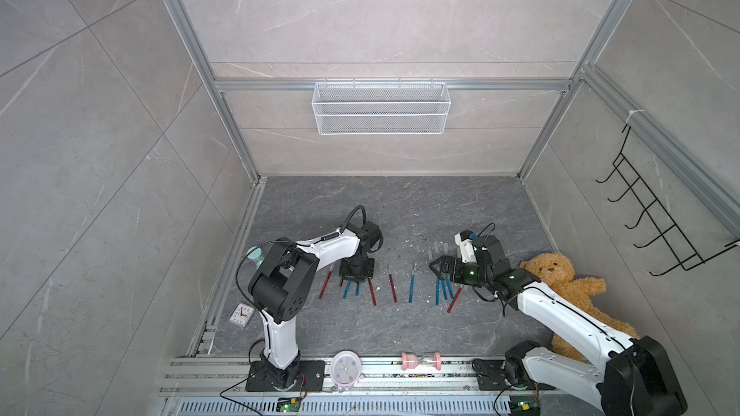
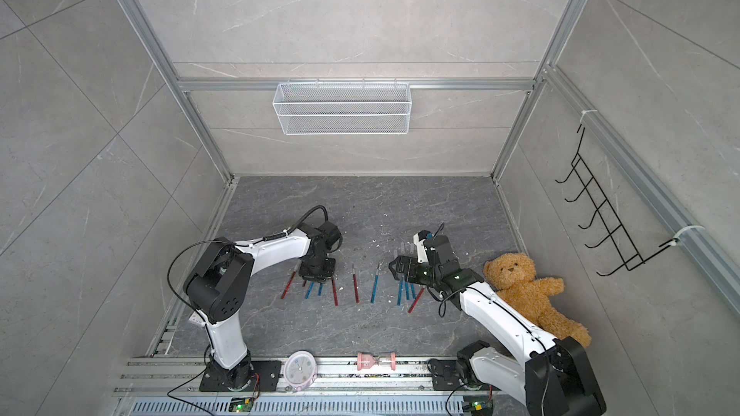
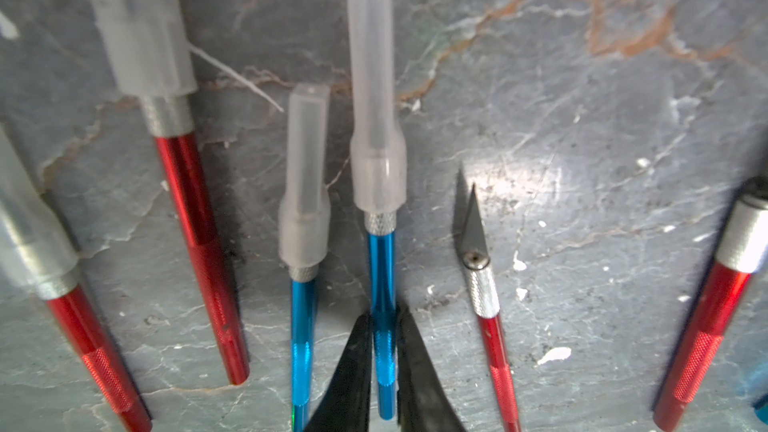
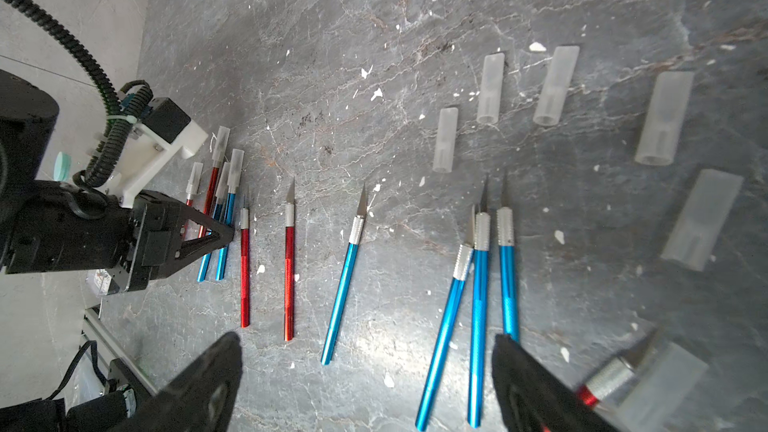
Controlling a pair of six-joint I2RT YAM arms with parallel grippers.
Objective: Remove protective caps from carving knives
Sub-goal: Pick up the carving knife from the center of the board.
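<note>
1. Jaws of the left gripper [image 3: 384, 322] pinch the handle of a capped blue knife [image 3: 382, 259]; its cap [image 3: 376, 97] juts beyond them.
2. Right gripper [image 4: 368, 340] jaws stand wide; uncapped blue knives [image 4: 478, 305] lie between, loose caps [image 4: 490, 89] beyond.

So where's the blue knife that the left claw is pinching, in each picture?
Top view: the blue knife pokes out from under the left gripper.
Top view: same place.
Left wrist: the knife pinched between the black fingers, cap on.
Right wrist: the knife under that gripper's tip.
Shared landmark: the bare red knife right beside it.
</note>
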